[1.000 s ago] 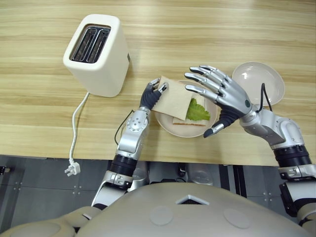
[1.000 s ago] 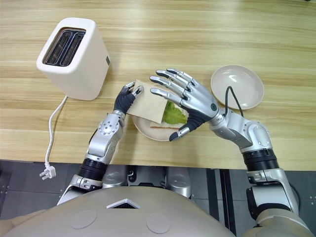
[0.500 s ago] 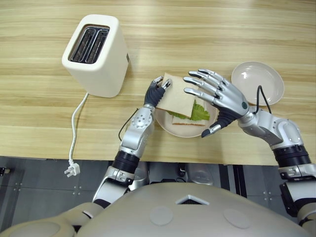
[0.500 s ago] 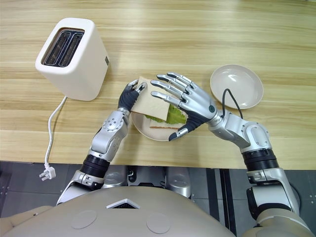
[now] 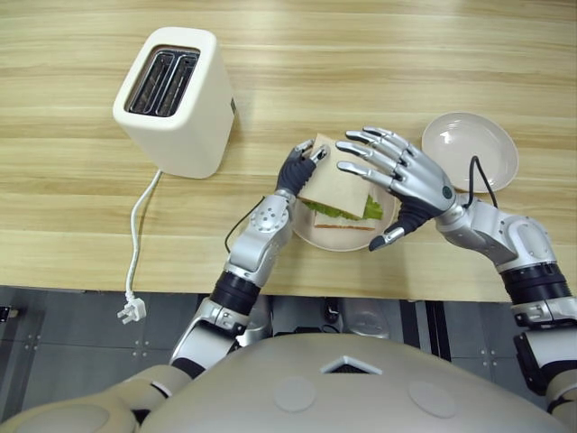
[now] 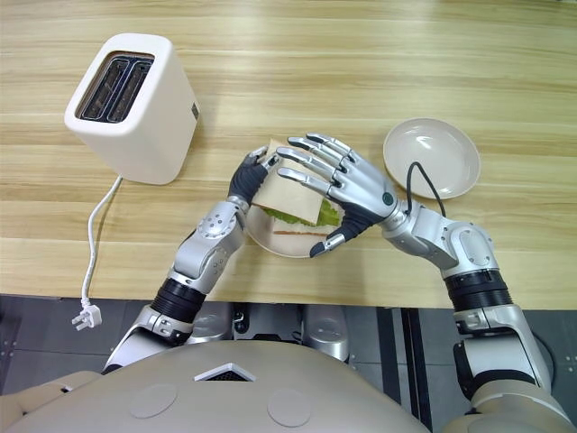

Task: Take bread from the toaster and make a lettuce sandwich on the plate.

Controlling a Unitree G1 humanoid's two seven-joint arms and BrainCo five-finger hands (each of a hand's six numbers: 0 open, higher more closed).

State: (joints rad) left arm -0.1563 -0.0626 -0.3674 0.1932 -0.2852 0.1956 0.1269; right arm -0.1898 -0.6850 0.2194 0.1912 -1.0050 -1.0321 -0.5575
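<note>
1. Wooden table (image 5: 379, 54) bears the plate (image 5: 325, 242) near its front edge, with bottom slice (image 5: 352, 225) and lettuce (image 5: 335, 211) already stacked.
2. Left hand (image 5: 300, 168) pinches the top bread (image 5: 341, 185) at its 10 o'clock corner; right hand (image 5: 407, 180) hovers spread and empty at 3 o'clock.
3. Toaster (image 5: 171, 99), at 10 o'clock, looks emptied; only lowering the top bread onto the lettuce and the release seem left.

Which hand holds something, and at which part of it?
The left hand grips the top bread slice by its left corner; the right hand holds nothing.
</note>
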